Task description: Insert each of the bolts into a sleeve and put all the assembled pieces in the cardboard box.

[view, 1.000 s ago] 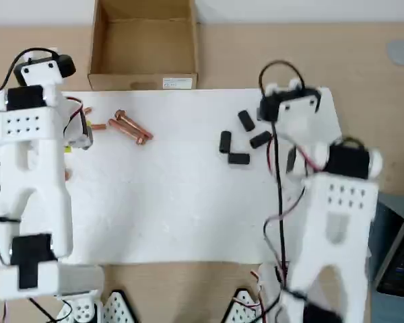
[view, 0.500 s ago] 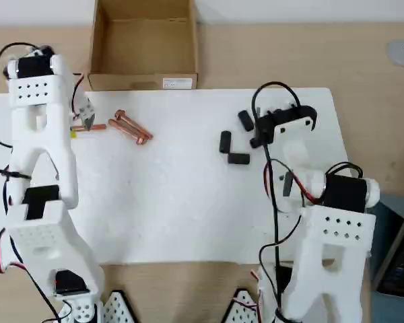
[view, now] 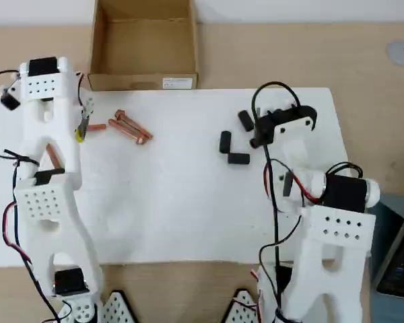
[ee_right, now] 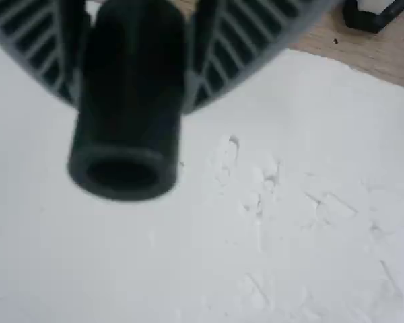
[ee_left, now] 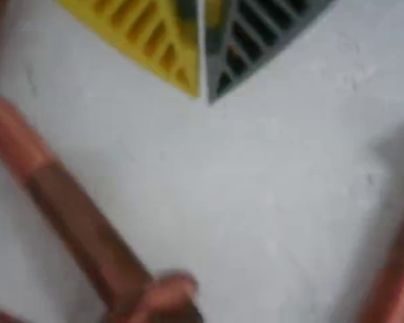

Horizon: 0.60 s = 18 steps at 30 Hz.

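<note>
Sleeve (ee_right: 124, 134) now clamped in right claw (ee_right: 131, 60), which dropped onto it this last second; left claw (ee_left: 203, 94) swung over the bolts (view: 130, 128), tips pinched on nothing, one bolt (ee_left: 81, 222) just beside them. I reckon mating's next. White foam sheet (view: 175, 215) under both claws, wooden table (view: 363, 67) around, cardboard box (view: 145, 82) beyond, empty

- High view: overhead, facing down on the tabletop (view: 363, 60).
- Left wrist view: pressed close to bolts (ee_left: 81, 222) that the high view shares.
- Right wrist view: close over the white sheet (ee_right: 289, 235).
</note>
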{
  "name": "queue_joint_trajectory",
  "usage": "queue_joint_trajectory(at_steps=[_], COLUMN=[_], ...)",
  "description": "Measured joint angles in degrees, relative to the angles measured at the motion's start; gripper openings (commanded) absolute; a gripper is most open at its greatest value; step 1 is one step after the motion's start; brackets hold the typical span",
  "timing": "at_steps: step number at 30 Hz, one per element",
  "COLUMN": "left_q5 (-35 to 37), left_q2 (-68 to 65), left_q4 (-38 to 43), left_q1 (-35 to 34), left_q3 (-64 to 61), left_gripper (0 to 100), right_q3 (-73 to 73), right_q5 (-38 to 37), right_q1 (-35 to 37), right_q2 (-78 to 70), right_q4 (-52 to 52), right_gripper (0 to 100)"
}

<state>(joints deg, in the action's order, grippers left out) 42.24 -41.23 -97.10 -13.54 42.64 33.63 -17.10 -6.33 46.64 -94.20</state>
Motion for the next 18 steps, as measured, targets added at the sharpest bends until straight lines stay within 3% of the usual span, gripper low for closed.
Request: queue_joint_trajectory(at_steps=[10,18], left_q5=[5.63,9.41], left_q2=[0.0,-1.85], left_q4=[0.0,0.0], left_q1=[-3.16,-3.16], left_q3=[4.22,4.31], left_gripper=[1,12], right_q3=[0.0,0.0], right_q5=[0.0,0.0], right_q1=[0.0,0.0], right_q2=[0.0,0.0], right_q4=[0.0,0.0], right_gripper=[1.0,1.0])
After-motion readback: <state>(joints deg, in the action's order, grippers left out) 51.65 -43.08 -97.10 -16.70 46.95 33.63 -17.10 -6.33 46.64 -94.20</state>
